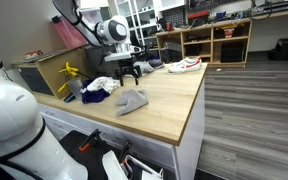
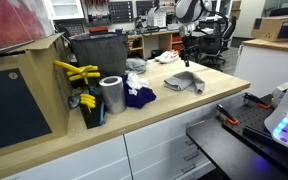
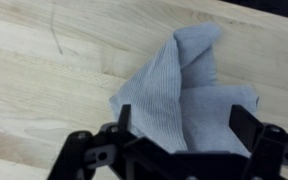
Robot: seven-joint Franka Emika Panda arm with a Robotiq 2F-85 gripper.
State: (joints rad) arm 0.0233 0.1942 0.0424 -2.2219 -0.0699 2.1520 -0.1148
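A crumpled grey-blue cloth lies on the wooden table; it shows in both exterior views. My gripper hangs above it with both black fingers spread wide on either side of the cloth, and nothing is held between them. In the exterior views the gripper is well above the tabletop and clear of the cloth, a little behind it.
A pile of white and dark blue cloths lies beside the grey cloth. A white shoe sits at the far end. A metal cylinder, yellow tools and a black bin stand along one edge.
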